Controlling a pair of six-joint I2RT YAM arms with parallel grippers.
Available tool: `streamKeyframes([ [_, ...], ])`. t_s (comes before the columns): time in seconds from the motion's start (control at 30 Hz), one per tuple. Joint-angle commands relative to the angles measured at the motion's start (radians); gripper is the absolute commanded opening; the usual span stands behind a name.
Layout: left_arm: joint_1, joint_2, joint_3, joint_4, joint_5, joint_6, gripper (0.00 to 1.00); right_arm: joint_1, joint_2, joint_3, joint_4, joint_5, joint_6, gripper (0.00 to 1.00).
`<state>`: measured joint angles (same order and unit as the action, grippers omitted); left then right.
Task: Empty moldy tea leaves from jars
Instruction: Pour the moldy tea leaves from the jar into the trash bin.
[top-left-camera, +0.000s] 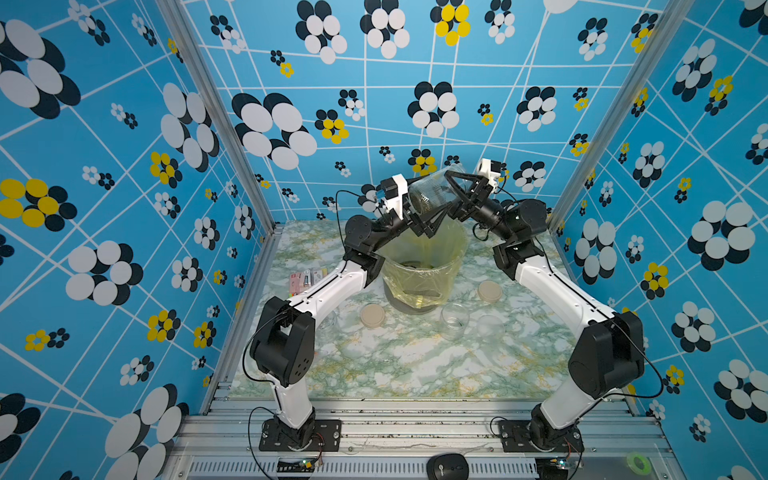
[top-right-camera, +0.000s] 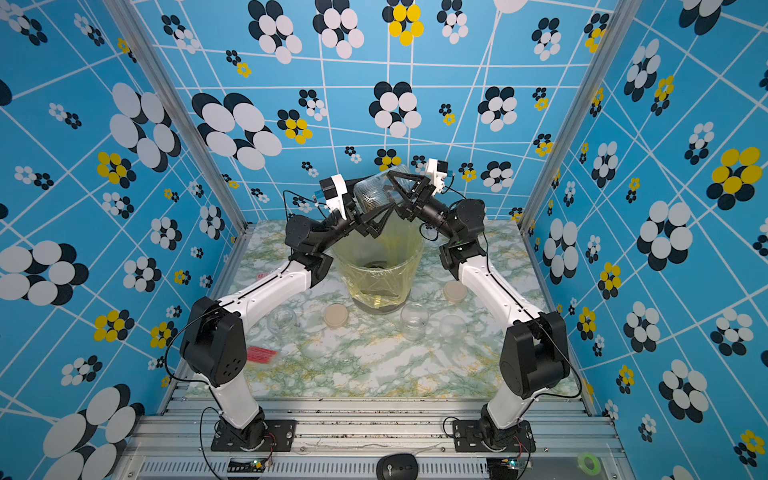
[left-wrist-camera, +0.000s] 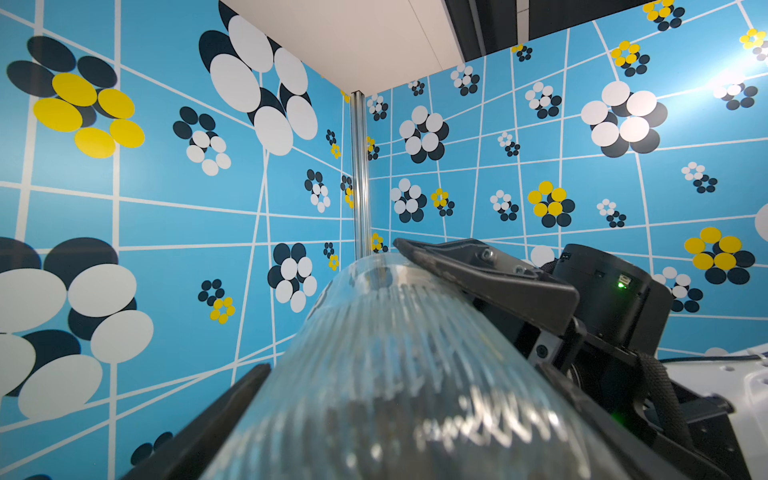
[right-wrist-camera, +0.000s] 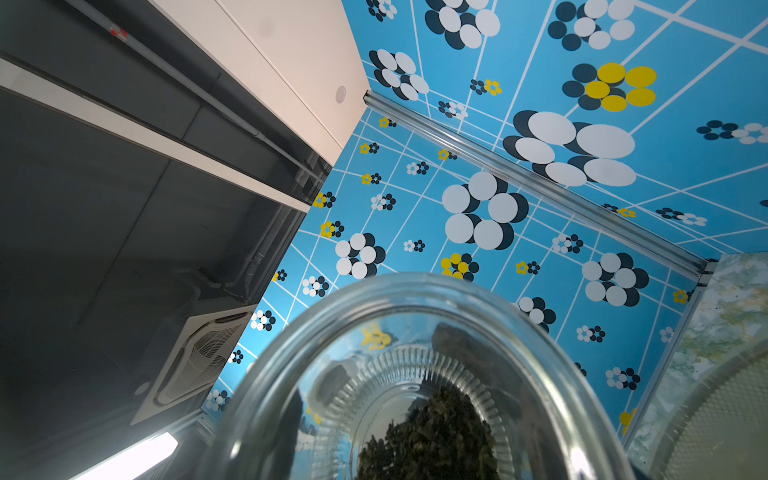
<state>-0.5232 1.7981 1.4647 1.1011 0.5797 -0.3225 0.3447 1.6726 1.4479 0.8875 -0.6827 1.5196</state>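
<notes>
R gripper (top-left-camera: 445, 192) pinches a ribbed clear glass jar (top-left-camera: 430, 193), held tilted in the air above a round bin lined w/ a translucent yellow bag (top-left-camera: 419, 286), toward the bin's far side. In the left wrist view one of its black fingers (left-wrist-camera: 478, 276) lies against the jar's far end. L gripper (left-wrist-camera: 399, 374) has its jaws spread wide, one on each side of the same jar's ribbed wall. Can't tell if its pads touch the glass.

Moldy tea leaves (right-wrist-camera: 432, 436): dark grey-brown crumbly mass inside the held jar, seen thru the glass in the right wrist view. Some dark bits (top-left-camera: 415, 264) lie at the bottom of the bag.

On the green-and-white marble-pattern tabletop (top-left-camera: 395, 365), on the near side of the bin:
- An empty clear jar (top-left-camera: 455, 321) stands upright, mouth open.
- A translucent round lid (top-left-camera: 489, 326) lies just beside it, toward the R arm.
- A flat round beige lid (top-left-camera: 489, 291) lies btwn the bin and the R arm.
- Another flat beige lid (top-left-camera: 372, 316) lies toward the L arm.
- A second empty clear jar (top-right-camera: 281, 322) stands close to the L forearm; in a top view it is partly hidden by that arm.

Small pink-and-white packets (top-left-camera: 307, 278) lie near the L arm by the wall. A black computer mouse (top-left-camera: 446, 467) and a green tape roll (top-left-camera: 640, 462) sit on the metal frame at the front edge.
</notes>
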Motion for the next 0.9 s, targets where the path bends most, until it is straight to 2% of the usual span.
streamKeyframes([
  [0.0, -0.011, 0.002, 0.069, 0.025, 0.021, -0.011, 1.00, 0.009, -0.026, 0.011, 0.067, -0.018, 0.011, 0.36],
  [0.27, -0.017, 0.021, 0.106, 0.016, 0.023, -0.010, 0.96, 0.010, -0.020, 0.000, 0.070, -0.021, 0.013, 0.36],
  [0.37, -0.018, 0.026, 0.116, 0.011, 0.030, -0.011, 0.90, 0.010, -0.014, 0.007, 0.074, -0.023, 0.016, 0.36],
  [0.43, -0.019, 0.028, 0.118, 0.012, 0.036, -0.012, 0.83, 0.009, -0.010, 0.009, 0.076, -0.023, 0.020, 0.36],
  [0.7, -0.022, 0.029, 0.106, 0.032, 0.055, -0.018, 0.32, 0.010, 0.009, 0.005, 0.091, -0.029, 0.030, 0.36],
  [0.8, -0.020, 0.024, 0.103, 0.009, 0.078, -0.019, 0.19, 0.009, 0.015, 0.007, 0.091, -0.032, 0.030, 0.38],
  [0.87, -0.017, 0.009, 0.112, -0.064, 0.090, -0.017, 0.13, 0.010, 0.019, 0.011, 0.098, -0.034, 0.027, 0.45],
])
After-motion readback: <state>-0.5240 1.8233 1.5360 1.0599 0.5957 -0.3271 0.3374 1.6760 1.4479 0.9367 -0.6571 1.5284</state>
